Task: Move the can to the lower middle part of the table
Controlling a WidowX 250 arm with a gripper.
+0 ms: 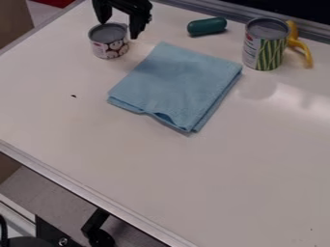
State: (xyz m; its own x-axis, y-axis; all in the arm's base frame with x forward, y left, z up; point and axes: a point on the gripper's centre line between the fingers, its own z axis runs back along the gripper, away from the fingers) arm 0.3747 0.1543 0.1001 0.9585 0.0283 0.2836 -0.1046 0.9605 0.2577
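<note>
- The small can (110,48) is standing upright near the table's (193,183) upper-left corner in the view; its grey top is facing up, and its pale label is showing round, light shapes edged in dark, with a bit of red.
- The claw (118,30) is hanging at the small can with its fingers spread apart, gripping nothing; whether they are touching the can is unclear.
- A folded blue cloth (177,84) is lying just beside it, partly blocking the straight way to the lower middle.
- A dark green capsule (207,26) is lying beyond the cloth.
- A tall can (264,48) with green stripes is standing to the right, a curved yellow thing (299,44) resting beside it.
</note>
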